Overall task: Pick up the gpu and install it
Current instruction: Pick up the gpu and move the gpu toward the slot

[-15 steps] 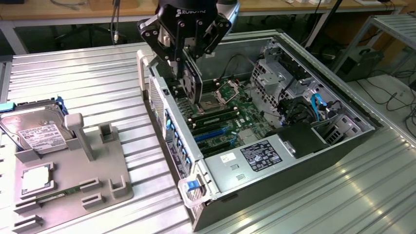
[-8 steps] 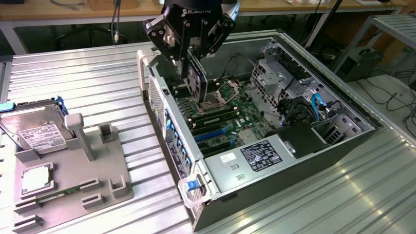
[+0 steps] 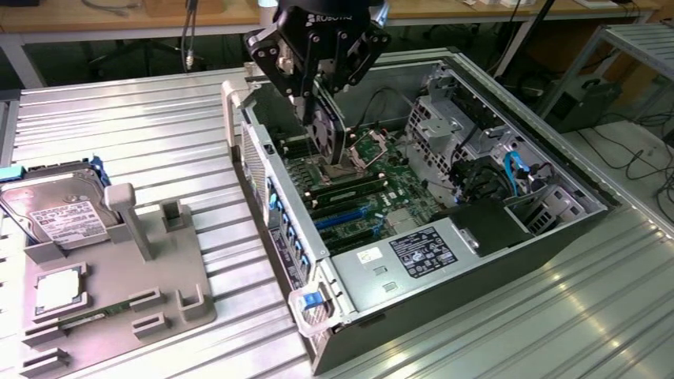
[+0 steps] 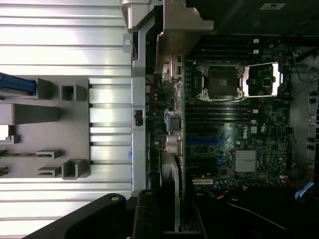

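Gripping graphics card (image 3: 328, 146) upright in closed tool (image 3: 321, 110), we hang it over motherboard (image 3: 406, 170); blue slots (image 3: 342, 215) lie just beside, lower in exterior view.

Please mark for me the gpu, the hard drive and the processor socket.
gpu (image 3: 324, 134), exterior view, on its dark face.
hard drive (image 3: 65, 215), exterior view, on its white label.
processor socket (image 4: 220, 82), wrist view, on its dark middle.

Jaws hold the gpu (image 3: 325, 133) upright over the motherboard (image 3: 368, 189).
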Available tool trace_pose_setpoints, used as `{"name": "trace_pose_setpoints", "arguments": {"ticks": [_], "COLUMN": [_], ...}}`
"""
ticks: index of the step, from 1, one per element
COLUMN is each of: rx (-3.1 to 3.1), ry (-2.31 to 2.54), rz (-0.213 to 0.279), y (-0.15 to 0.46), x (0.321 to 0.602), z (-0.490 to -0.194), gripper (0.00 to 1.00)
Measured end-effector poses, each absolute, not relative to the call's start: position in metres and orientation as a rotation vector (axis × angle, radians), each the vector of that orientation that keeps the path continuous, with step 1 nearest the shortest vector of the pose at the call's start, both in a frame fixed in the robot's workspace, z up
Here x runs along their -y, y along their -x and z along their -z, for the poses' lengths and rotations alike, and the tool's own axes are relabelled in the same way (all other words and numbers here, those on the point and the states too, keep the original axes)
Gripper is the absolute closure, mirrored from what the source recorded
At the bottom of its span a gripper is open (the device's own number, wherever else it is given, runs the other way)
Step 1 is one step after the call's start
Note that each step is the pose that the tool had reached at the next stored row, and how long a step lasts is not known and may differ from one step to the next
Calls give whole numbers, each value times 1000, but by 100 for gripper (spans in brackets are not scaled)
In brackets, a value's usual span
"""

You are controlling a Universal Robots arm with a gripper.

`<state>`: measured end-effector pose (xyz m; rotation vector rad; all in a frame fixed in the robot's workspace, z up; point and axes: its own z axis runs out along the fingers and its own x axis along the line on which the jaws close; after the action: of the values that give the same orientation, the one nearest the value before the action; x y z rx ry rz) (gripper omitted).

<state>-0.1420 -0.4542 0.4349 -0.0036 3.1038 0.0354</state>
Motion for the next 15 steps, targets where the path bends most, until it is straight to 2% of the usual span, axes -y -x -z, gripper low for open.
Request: {"name": "trace_pose_setpoints", "arguments": {"ticks": [15], "rx": [-3104], "ry": [9], "rz": [-35], "y": [125], "x": [454], "z": [-435], "gripper": [72]}}
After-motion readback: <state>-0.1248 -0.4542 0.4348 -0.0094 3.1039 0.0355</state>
